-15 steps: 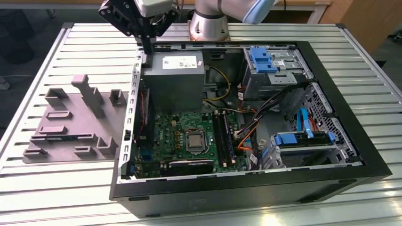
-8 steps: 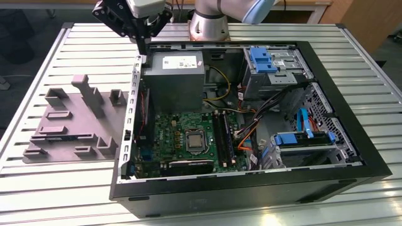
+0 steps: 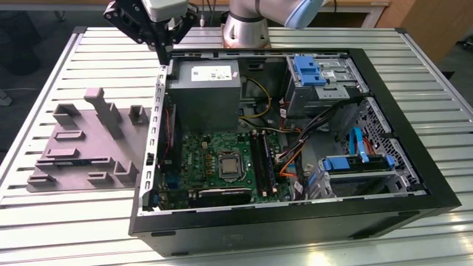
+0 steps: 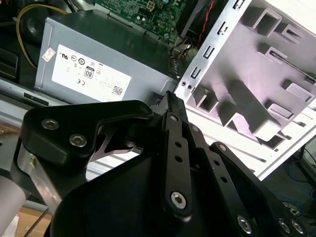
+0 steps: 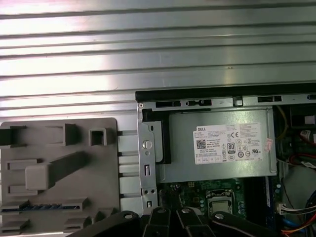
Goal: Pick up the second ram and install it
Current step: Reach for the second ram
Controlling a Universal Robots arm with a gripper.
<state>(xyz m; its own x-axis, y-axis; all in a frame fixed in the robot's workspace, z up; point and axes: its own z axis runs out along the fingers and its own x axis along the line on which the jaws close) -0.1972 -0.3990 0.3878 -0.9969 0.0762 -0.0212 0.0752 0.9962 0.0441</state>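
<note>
The second ram [image 3: 74, 162] is a thin blue-green stick standing on its long edge in a slot of the grey tray [image 3: 81, 138], near its front edge; the first wrist view shows the ram [image 5: 35, 206] in the same slot of the tray [image 5: 98, 173]. My gripper [image 3: 164, 55] hangs above the back left corner of the open computer case, beside the power supply [image 3: 203, 83]. Its fingers come together at the tips with nothing between them. In the second wrist view the gripper [image 4: 172, 98] points at the case wall beside the power supply [image 4: 98, 69]. The ram lies well away from the gripper.
The open black case [image 3: 296, 221] holds the green motherboard [image 3: 214, 160], dark memory slots [image 3: 260, 158], loose cables [image 3: 292, 158] and blue-tabbed drive bays [image 3: 355, 163]. The tray's raised blocks [image 3: 103, 111] stand between the gripper and the ram. Everything rests on a slatted metal table [image 3: 66, 221].
</note>
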